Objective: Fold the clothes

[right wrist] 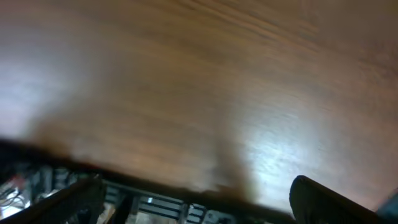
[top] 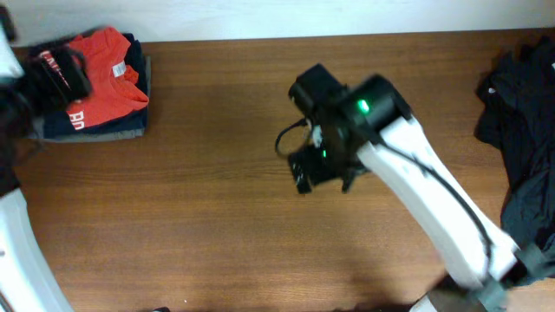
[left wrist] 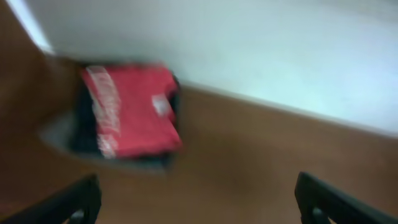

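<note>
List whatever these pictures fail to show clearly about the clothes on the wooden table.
1. White lettering on the folded orange-red T-shirt: too small overhead and partly covered by the left gripper; motion-blurred in the left wrist view.
2. Navy and grey garments beneath the shirt: only their edges show, so their number is unclear.
3. Dark heap of clothes: cut off by the overhead view's right edge, its lower part behind the right arm.

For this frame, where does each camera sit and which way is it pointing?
Overhead: above the table, looking straight down; left arm and right arm show.
Left wrist: on the left arm, facing the folded red T-shirt by the wall; left pincer fingers show.
Right wrist: low over the table; right pincer fingers show.
Shared: overhead and left wrist both see the red T-shirt.
</note>
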Action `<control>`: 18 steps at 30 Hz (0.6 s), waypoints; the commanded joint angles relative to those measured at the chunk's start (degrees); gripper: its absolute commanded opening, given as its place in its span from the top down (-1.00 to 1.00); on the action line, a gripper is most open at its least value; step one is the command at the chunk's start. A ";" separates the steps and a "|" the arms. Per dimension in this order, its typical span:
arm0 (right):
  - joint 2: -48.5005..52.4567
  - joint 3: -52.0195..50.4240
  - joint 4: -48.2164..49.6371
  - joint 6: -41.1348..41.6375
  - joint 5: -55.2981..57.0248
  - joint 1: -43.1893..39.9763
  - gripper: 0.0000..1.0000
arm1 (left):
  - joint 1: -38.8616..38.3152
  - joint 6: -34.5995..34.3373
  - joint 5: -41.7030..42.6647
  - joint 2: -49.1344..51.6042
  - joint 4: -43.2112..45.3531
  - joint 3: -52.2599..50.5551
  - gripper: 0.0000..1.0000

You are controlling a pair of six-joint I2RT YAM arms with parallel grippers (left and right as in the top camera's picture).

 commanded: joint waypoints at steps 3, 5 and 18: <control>-9.73 0.31 -0.44 1.18 0.26 6.43 -0.98 | -3.67 6.69 5.99 -5.22 -10.80 -0.98 -0.98; -13.07 0.31 -0.44 3.63 1.86 8.24 -0.97 | -5.73 7.34 6.47 -9.33 -13.42 -3.26 -0.98; -33.38 -1.16 -0.42 9.90 12.20 9.84 -0.97 | -11.74 2.12 13.25 -50.75 5.38 -40.98 -0.99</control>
